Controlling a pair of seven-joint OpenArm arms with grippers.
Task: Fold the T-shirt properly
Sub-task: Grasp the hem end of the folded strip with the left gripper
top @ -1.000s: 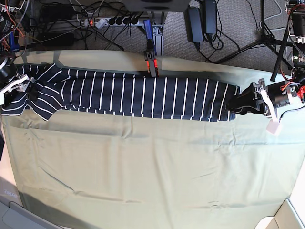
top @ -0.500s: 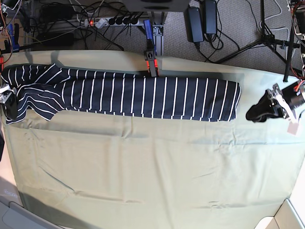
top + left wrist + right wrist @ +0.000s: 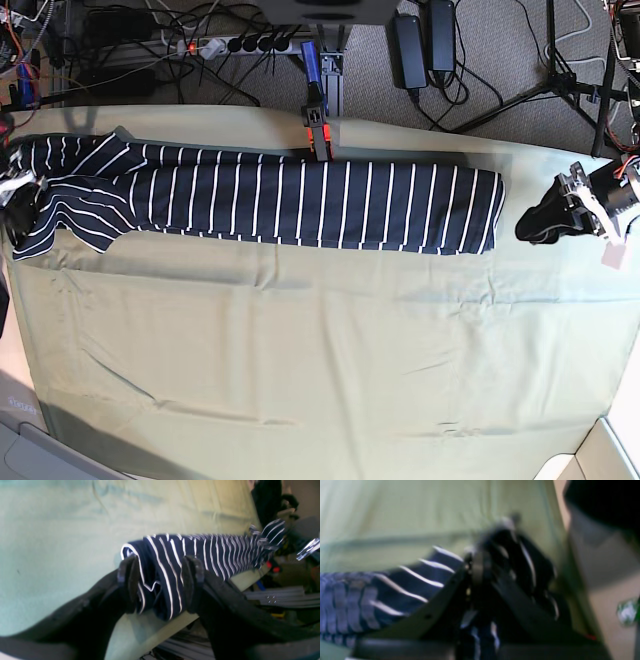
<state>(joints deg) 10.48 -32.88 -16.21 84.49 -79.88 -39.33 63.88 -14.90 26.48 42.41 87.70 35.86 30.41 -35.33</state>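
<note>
The T-shirt [image 3: 290, 200], dark navy with thin white stripes, lies as a long narrow strip across the far half of the table. My left gripper [image 3: 526, 224] hovers open just off the shirt's right end, apart from it. In the left wrist view its fingers [image 3: 128, 580] stand wide, with the T-shirt [image 3: 215, 552] stretching away beyond them. My right gripper [image 3: 18, 196] is at the shirt's left, sleeve end. The right wrist view is blurred, but its jaws are closed together, and my right gripper [image 3: 482, 552] has striped fabric [image 3: 415, 585] bunched at its tips.
A pale green cloth [image 3: 320, 350] covers the whole table. An orange and black clamp [image 3: 317, 130] grips the far edge, just behind the shirt's middle. Cables, a power strip [image 3: 240, 44] and a tripod leg [image 3: 520, 95] lie on the floor beyond.
My left gripper drew back to the right, off the shirt's right end, still open. My right gripper shifted at the left end and closed. The sleeve end moved slightly.
</note>
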